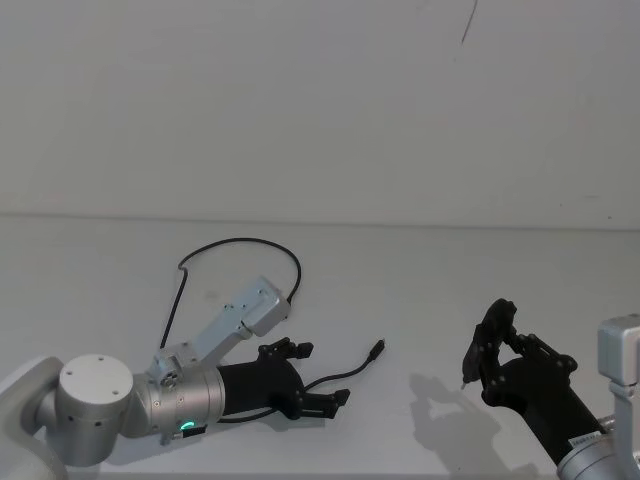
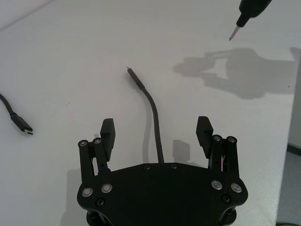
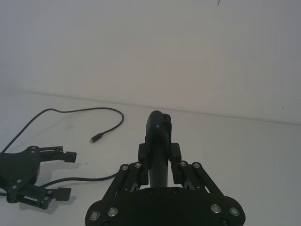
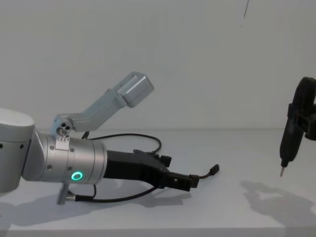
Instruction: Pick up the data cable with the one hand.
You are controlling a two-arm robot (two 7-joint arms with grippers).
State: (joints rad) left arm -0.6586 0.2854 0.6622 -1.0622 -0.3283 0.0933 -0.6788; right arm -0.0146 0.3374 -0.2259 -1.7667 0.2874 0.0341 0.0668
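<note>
The left gripper (image 1: 320, 373) is low over the white table (image 1: 450, 270), with its 2 fingers spread wide. The data cable (image 1: 240, 241) runs between them. Its plug end points out at 2 o'clock from the gripper and its loop lies at 11 o'clock. The right gripper (image 1: 487, 345), at 3 o'clock, pinches a pen-shaped tool (image 4: 288, 140).
</note>
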